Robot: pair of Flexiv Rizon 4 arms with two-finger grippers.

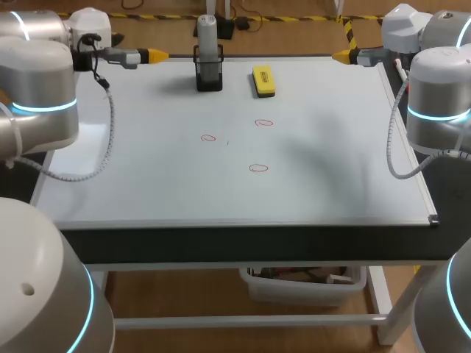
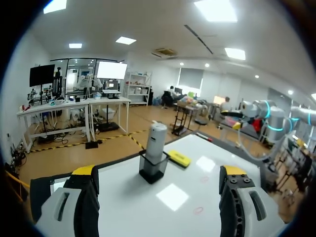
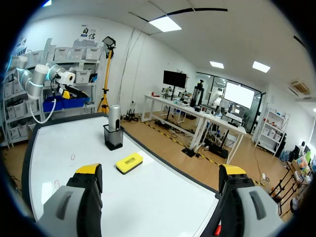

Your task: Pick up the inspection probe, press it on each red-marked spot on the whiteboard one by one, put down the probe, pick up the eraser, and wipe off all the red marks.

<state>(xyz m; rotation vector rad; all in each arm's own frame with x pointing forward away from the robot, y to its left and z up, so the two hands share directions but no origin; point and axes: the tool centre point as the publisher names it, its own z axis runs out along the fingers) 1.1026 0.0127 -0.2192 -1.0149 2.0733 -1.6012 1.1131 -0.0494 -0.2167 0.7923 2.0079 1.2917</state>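
across the board from me, left tool [image 2: 159,173] and right tool [image 3: 160,170] hang with fingers wide apart, holding nothing, by the whiteboard's [image 1: 147,184] far corners. the inspection probe [image 1: 207,33] stands upright in a black holder [image 1: 209,76] near the far edge, with the yellow eraser [image 1: 263,80] beside it. the probe looks rigid, smooth and probably light; i'd grip its exposed upper body. red marks [image 1: 258,168] sit mid-board, well away from the edges.

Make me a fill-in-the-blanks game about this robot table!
The whiteboard has ___ red marks.
The ___ stands in the black holder.
The eraser is coloured ___.
The left gripper and right gripper are both ___.
Missing words: three, probe, yellow, open.
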